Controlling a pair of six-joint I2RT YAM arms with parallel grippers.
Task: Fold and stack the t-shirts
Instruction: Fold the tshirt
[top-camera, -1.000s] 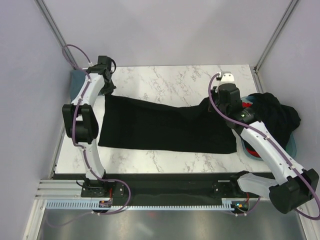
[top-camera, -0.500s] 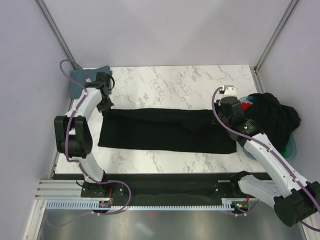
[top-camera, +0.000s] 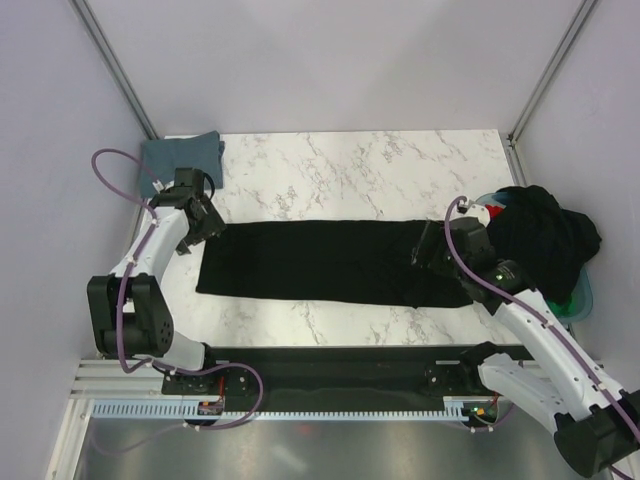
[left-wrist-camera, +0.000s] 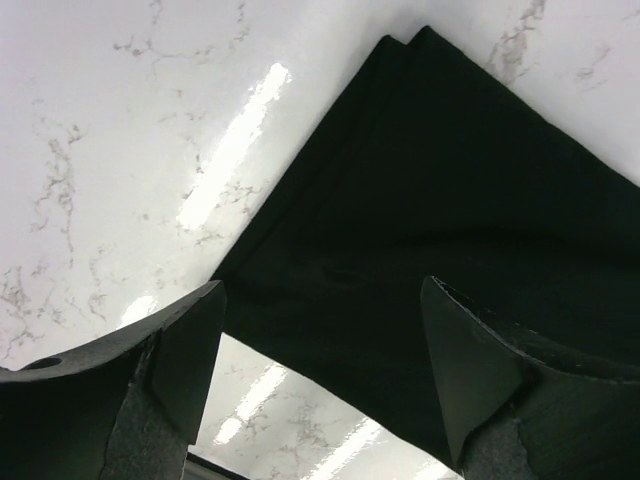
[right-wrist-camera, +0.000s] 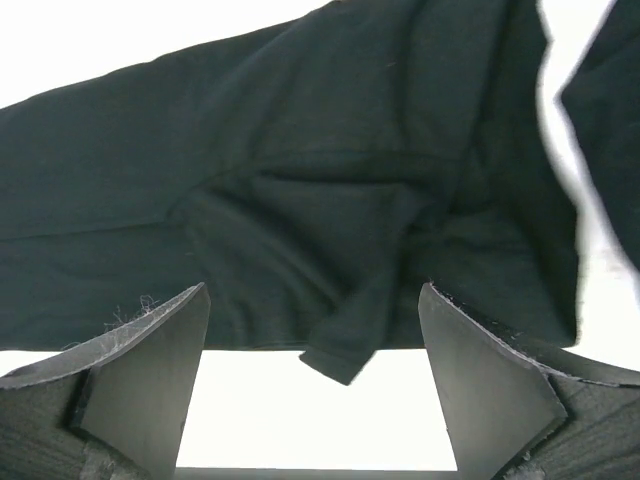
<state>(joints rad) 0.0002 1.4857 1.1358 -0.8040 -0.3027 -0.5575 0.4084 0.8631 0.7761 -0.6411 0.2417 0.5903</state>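
Observation:
A large black t-shirt lies on the marble table as a long folded strip running left to right. My left gripper hangs open over its left end; in the left wrist view the shirt fills the space beyond the open gripper. My right gripper stands open over the right end, where a sleeve flap sticks out of the shirt between the fingers of the gripper. Neither gripper holds anything. A folded slate blue-grey t-shirt lies at the back left corner.
A heap of black t-shirts with a bit of red fills the light blue tub at the table's right edge, close to the right arm. Grey walls and metal posts surround the table.
Both grippers came toward the near side, drawing the shirt's far edge over into a narrower strip. Both then opened and let go of the fabric.

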